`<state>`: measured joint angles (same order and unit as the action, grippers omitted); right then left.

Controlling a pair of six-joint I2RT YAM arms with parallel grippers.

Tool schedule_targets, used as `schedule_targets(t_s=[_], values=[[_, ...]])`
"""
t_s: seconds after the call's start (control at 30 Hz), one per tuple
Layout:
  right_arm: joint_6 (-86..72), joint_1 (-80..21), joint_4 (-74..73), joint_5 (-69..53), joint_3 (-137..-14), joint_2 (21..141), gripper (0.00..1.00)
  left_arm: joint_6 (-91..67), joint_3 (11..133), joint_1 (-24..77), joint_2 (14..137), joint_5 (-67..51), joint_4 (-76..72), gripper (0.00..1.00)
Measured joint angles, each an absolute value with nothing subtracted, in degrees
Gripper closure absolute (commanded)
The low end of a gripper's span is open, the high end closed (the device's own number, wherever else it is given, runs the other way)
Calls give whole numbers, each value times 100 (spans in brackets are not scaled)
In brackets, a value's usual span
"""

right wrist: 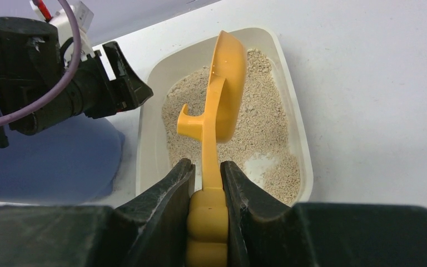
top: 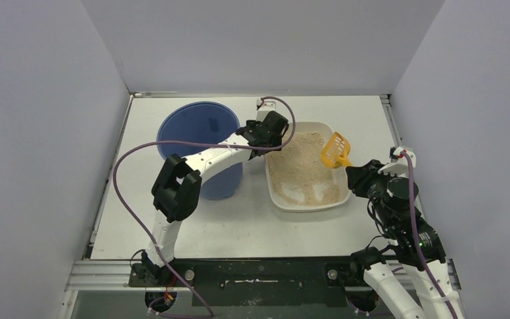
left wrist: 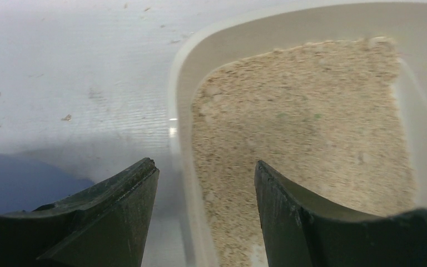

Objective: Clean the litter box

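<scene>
The litter box (top: 326, 128) is a shallow cream tray of tan granules right of the table's middle. Its near right corner shows a bare patch of floor. My left gripper (top: 269, 147) hangs open over the box's left rim (left wrist: 179, 78). That rim runs between the two fingers, and neither finger visibly touches it. My right gripper (right wrist: 207, 164) is shut on the handle of the orange slotted scoop (right wrist: 228, 83). The scoop's bowl (top: 335, 149) is held tilted on edge above the box's right side, with nothing visible in it.
A tall round blue bucket (top: 196, 126) stands just left of the litter box, under the left arm. Grey walls close in the white table on three sides. A few crumbs lie on the table (left wrist: 66, 117) beyond the box's left rim.
</scene>
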<state>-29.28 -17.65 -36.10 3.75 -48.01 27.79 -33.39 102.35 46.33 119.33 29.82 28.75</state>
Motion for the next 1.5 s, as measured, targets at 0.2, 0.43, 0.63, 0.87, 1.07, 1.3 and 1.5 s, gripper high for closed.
schedule_targets(t_s=[0.2,0.43,0.63,0.87,1.07,1.3,1.5], values=[[-2930,-1765,-3605,342,-4768,2781,100,-3304,9376,4244,11603,3033,2847,38],[-2936,-1765,-3540,261,-4681,2818,100,-3192,9133,4071,11093,3103,2668,38],[-2934,-1765,-3522,252,-4681,2827,100,-3118,9168,4154,11080,2862,2539,37],[-2934,-1765,-3522,250,-4681,2823,100,-3083,9579,4270,11421,2473,2399,37],[-2928,-1765,-3524,248,-4681,2821,100,-3103,9850,4344,11852,2349,2416,37],[-2923,-1765,-3527,248,-4681,2779,100,-3197,9880,4313,11983,2353,2561,41],[-2917,-1765,-3527,248,-4681,2773,100,-3271,10012,4305,12081,2300,2622,51]])
